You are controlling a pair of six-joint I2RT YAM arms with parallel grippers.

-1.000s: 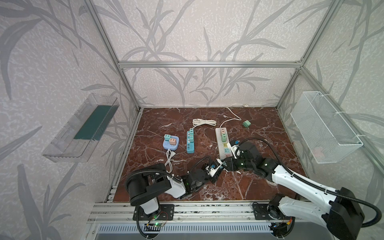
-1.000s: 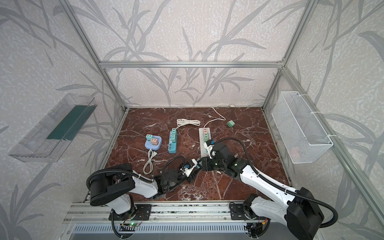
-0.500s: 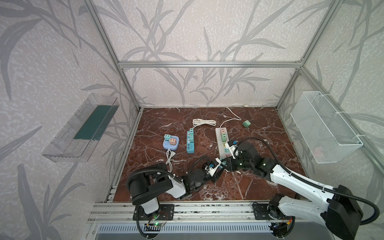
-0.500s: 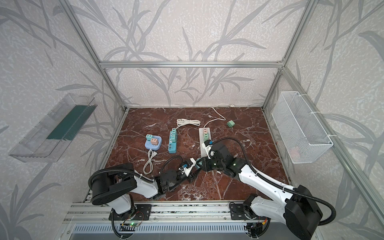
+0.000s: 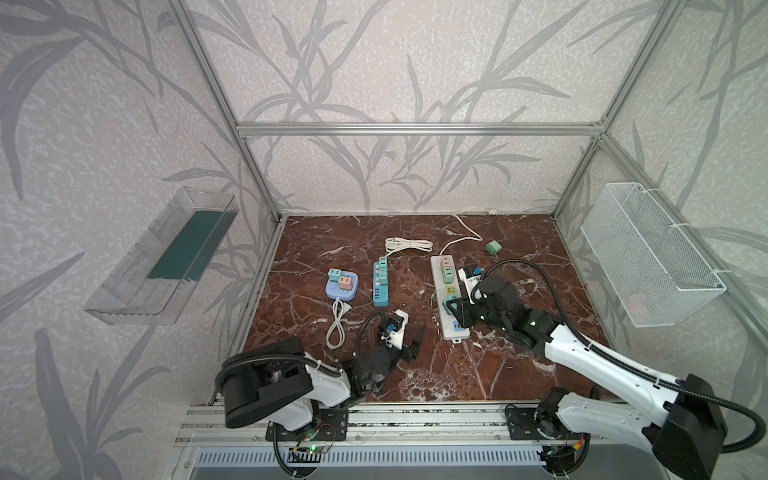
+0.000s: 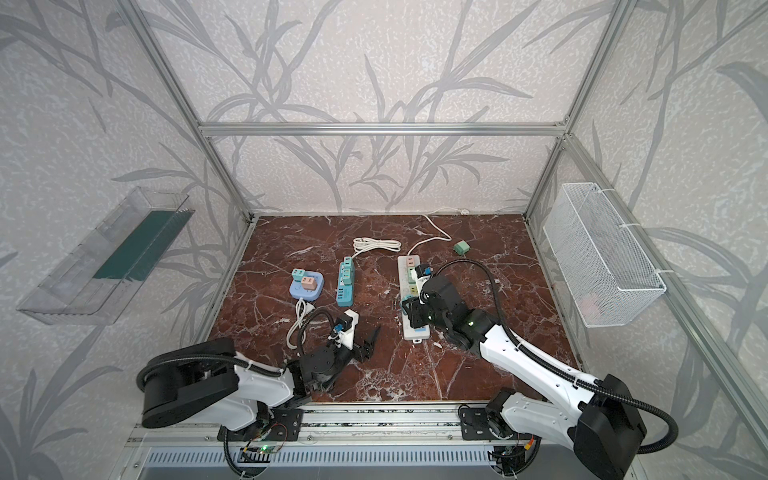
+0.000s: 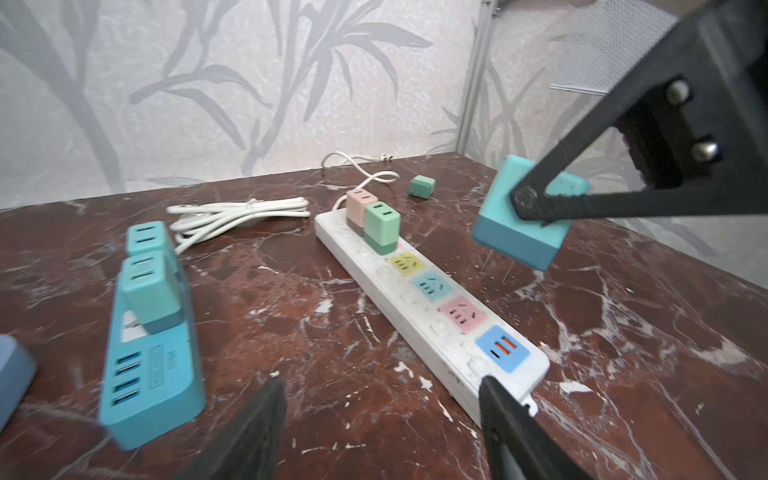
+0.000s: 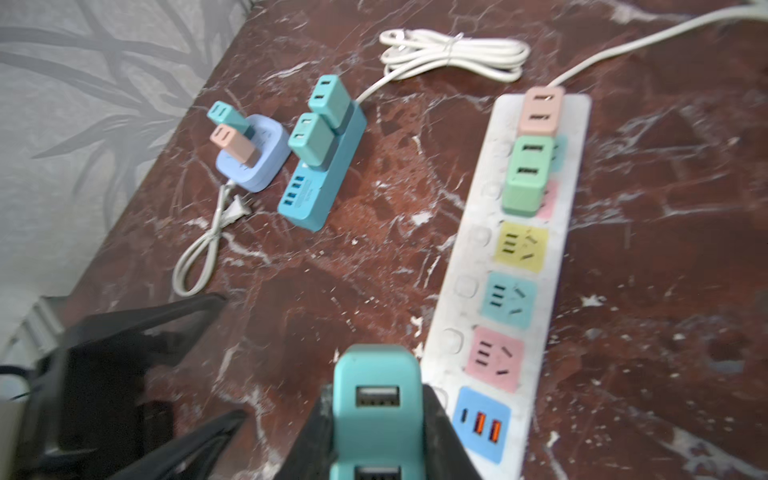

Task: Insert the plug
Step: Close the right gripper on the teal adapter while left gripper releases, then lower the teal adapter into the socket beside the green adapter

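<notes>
Pale walls [image 5: 374, 62] with grey leaf shapes. Dark red stone floor [image 5: 324, 241] with white lines in the lower middle. Shiny metal bars [image 5: 415, 129] along the corners. Clear tray [image 5: 137, 286] on the left, white wire basket [image 5: 648, 266] on the right.

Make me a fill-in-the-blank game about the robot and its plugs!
1. The right gripper is shut on the teal plug, whose two prongs point ____.
2. The left gripper is ____ and holds nothing.
3. The pink plug and the green plug sit in the ____ power strip.
Missing words: down, open, white.
</notes>
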